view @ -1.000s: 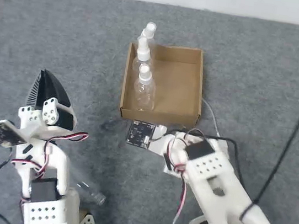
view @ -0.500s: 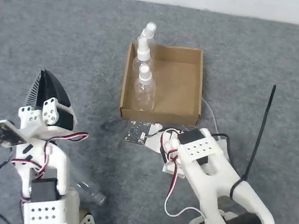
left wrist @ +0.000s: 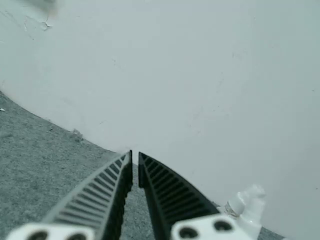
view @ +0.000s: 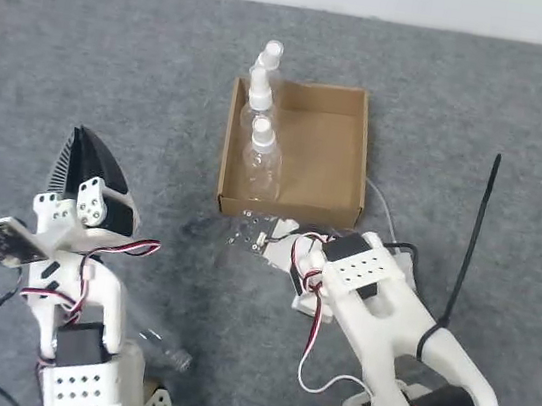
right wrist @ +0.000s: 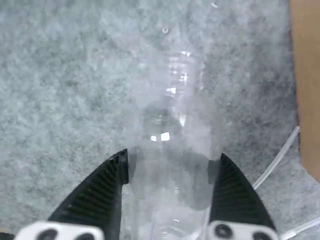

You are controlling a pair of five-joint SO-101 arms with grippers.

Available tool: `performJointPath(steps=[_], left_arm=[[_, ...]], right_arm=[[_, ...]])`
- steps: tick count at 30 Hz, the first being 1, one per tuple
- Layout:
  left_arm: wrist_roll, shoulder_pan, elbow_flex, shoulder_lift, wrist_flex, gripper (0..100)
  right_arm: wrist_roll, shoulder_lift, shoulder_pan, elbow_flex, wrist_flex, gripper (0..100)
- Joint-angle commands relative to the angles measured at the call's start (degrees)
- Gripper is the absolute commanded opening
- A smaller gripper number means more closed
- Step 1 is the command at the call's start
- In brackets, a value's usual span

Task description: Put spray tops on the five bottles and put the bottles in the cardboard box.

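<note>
The clear bottle lies capless on the grey bench just below the cardboard box, mid-frame. It looks empty, light and slick, thin plastic that dents, so the right claw, open around its wide body, wants a gentle squeeze, while the left claw is pinched shut on nothing.
</note>
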Motion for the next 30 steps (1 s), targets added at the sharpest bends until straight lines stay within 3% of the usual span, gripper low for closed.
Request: performJointPath(steps=[1, 4, 14, 22, 27, 30], left_arm=[[-0.4, 0.2, -0.7, -1.3, -0.8, 1], [-0.4, 0.2, -0.7, -1.3, -0.8, 1], [-0.4, 0.1, -0.7, -1.3, -0.8, 1], [-0.4, 0.1, -0.7, -1.3, -0.8, 1], [-0.4, 0.1, -0.7, -1.3, -0.8, 1], [-0.4, 0.1, -0.7, -1.3, -0.8, 1]], right_arm=[[-3.1, -0.6, -0.4, -3.3, 0.6, 25.4], [-4.2, -0.6, -0.8, -3.3, 0.6, 31.0], [-4.3, -0.4, -2.9, -3.1, 0.0, 30.7], [-4.3, -0.6, -2.9, -3.2, 0.0, 12.5], [-4.4, -2.8, -2.6, -3.2, 0.6, 7.6], [-8.3, -6.2, -2.5, -2.9, 1.1, 6.2]])
